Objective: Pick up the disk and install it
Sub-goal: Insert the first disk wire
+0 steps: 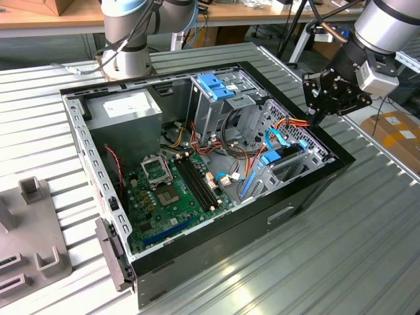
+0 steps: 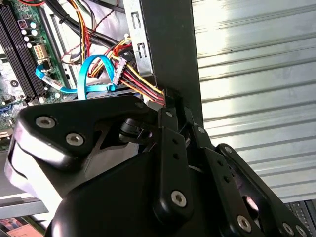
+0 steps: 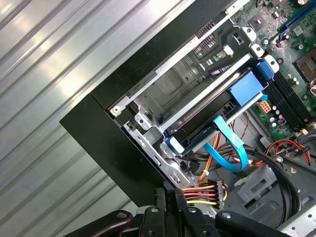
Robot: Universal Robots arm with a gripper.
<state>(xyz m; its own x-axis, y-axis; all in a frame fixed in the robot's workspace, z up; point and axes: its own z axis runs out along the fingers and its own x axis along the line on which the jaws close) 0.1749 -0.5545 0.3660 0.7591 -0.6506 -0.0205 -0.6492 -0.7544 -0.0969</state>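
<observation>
The disk [image 3: 207, 116] lies in the drive bay at the corner of the open computer case [image 1: 308, 190], grey between its blue side rails. Its blue end tab [image 3: 245, 89] faces the motherboard, and in the exterior view the tab [image 1: 270, 159] shows near the case's right wall. My gripper [image 1: 315, 118] hangs over that wall, at the bundle of red, yellow and orange wires [image 3: 200, 191]. In both wring views its black fingers are closing on these wires: the gripper [image 2: 170, 98] [image 3: 170, 196] is nearly shut and apart from the disk.
A thin blue flat cable [image 3: 232, 145] loops beside the disk. A wider blue bracket on a silver cage [image 1: 220, 86] stands at the case's back. The motherboard [image 1: 174, 190] fills the case floor. The ribbed metal table [image 1: 341, 262] spreads around, and grey fixtures [image 1: 33, 256] sit at the exterior view's left.
</observation>
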